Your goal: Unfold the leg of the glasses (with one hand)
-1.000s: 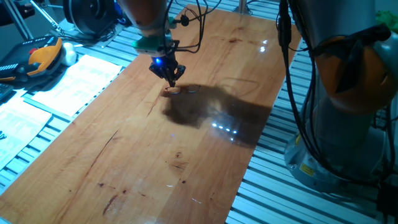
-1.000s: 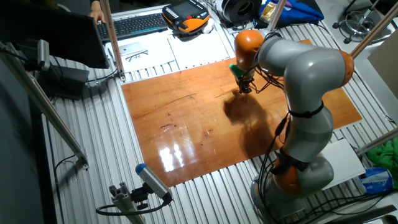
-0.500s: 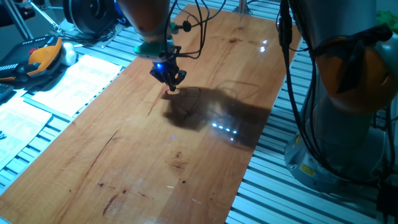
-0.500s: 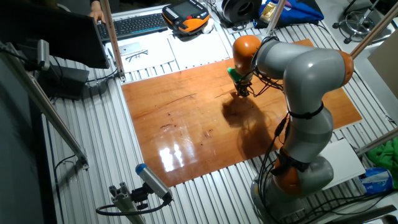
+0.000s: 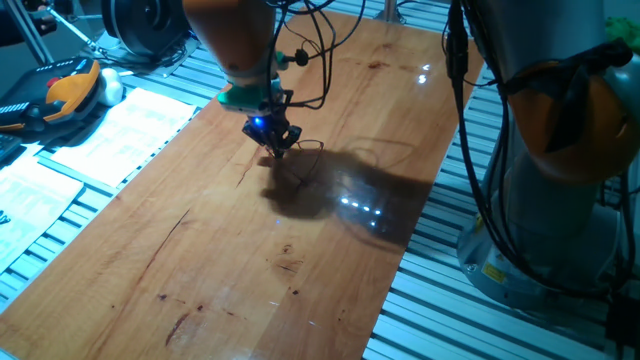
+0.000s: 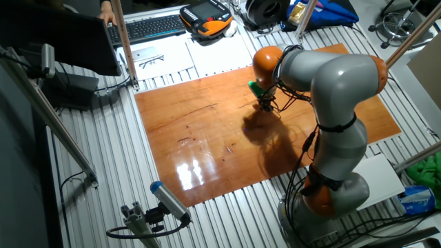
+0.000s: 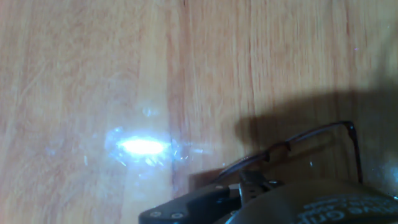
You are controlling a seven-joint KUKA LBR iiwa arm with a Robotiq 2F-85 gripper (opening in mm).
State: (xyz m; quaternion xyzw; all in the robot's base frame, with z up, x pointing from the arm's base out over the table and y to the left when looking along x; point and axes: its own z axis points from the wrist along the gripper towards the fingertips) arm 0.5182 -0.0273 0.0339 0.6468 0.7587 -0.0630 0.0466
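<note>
the hand hangs low over the far part of the wooden counter, blue light lit and green ring above it, on the orange arm. its tip is at or just above the wood; the jaws are closed. the glasses lie on the counter right by the hand, inside its dark shadow. in the hand view the thin reddish-brown frame curves away from the black hand body, one slim leg bending down at the right end. from one fixed view only a faint wire loop shows beside the hand. papers lie off the counter's left edge.
</note>
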